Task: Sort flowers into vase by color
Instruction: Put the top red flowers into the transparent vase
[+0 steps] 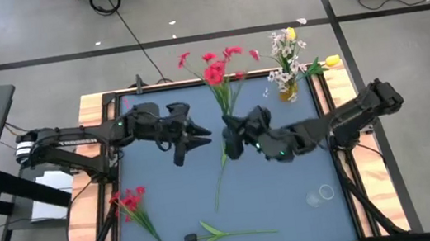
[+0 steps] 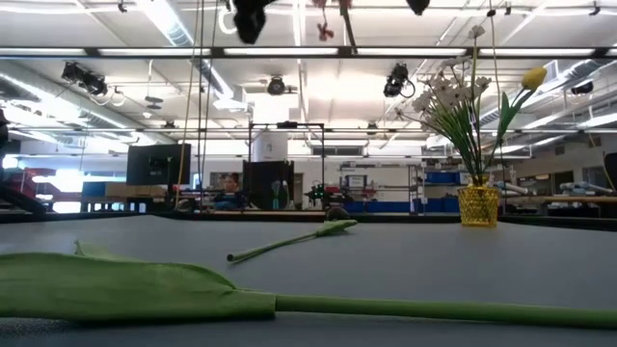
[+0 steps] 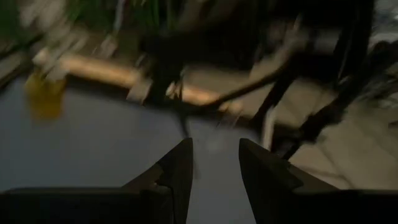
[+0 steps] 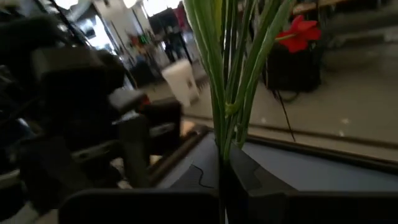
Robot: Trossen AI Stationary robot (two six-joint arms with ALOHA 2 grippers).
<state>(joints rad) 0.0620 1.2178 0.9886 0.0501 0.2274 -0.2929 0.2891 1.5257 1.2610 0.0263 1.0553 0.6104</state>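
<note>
White and yellow flowers (image 1: 288,54) already stand in the vase (image 1: 287,90) at two o'clock. The right gripper (image 1: 234,139) pinches the red flowers (image 1: 215,72) mid-tabletop; the left gripper (image 1: 198,135) hovers beside, half-open. Red spray (image 1: 130,202) at eight and dark bud (image 1: 222,234) at six remain.

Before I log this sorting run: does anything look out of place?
No. The yellow vase stands upright holding white and yellow flowers, and a clear glass vase stands upright, empty. The right gripper holds a red flower bunch aloft.
</note>
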